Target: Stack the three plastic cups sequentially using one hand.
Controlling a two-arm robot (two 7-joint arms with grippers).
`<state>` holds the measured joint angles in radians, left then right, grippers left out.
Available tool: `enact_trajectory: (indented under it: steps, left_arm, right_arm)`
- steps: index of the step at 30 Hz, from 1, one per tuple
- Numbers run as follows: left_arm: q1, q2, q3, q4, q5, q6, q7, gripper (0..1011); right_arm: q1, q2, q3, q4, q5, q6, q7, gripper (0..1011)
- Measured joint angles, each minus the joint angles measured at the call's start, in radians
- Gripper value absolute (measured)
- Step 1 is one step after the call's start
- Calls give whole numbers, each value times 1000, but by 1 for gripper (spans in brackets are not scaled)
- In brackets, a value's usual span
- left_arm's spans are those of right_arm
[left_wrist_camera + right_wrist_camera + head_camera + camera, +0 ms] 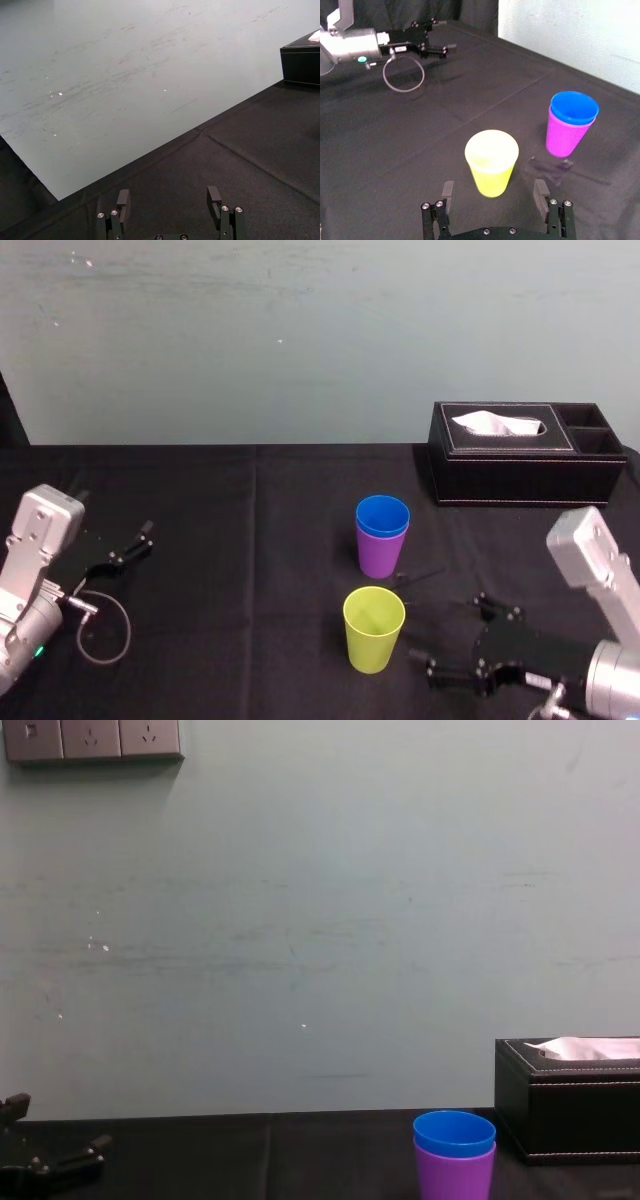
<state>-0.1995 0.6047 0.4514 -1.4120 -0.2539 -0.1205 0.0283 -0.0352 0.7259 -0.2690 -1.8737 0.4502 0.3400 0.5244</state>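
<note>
Could topple the yellow-green cup (pixel 374 628) just ahead of the widely spread right tool (pixel 445 630) if closed off-centre, or clip the blue cup (pixel 383 515) nested in the purple cup (pixel 378 552) beyond. Leaves the left tool (pixel 130 545) parked far aside, also spread wide.

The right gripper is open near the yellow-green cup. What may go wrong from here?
1. The right gripper has open fingers just short of the yellow-green cup; pushing forward may tip it.
2. The blue cup sits in the purple cup close behind; a low carry could knock that stack.
The left gripper is parked.
</note>
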Motion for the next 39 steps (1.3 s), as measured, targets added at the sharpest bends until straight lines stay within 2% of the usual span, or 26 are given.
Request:
enact_trajectory:
  steps: [6,12,21,22,27,39]
  left_arm:
    - [0,0,0,0,0,0,0,1000]
    - [0,0,0,0,0,0,0,1000]
    - [0,0,0,0,0,0,0,1000]
    - [0,0,0,0,0,0,0,1000]
    - [0,0,0,0,0,0,0,1000]
    - [0,0,0,0,0,0,0,1000]
  right_arm:
    - [-19,17,-39,10,-28,-30,-26,1000]
    - [-9,8,-76,14,-66,-20,-66,1000]
    - [17,-59,-116,26,-103,43,-122,1000]
    - [17,-59,-116,26,-103,43,-122,1000]
    - [32,-106,-120,39,-97,88,-146,1000]
    - [71,-162,-138,63,-122,125,-175,1000]
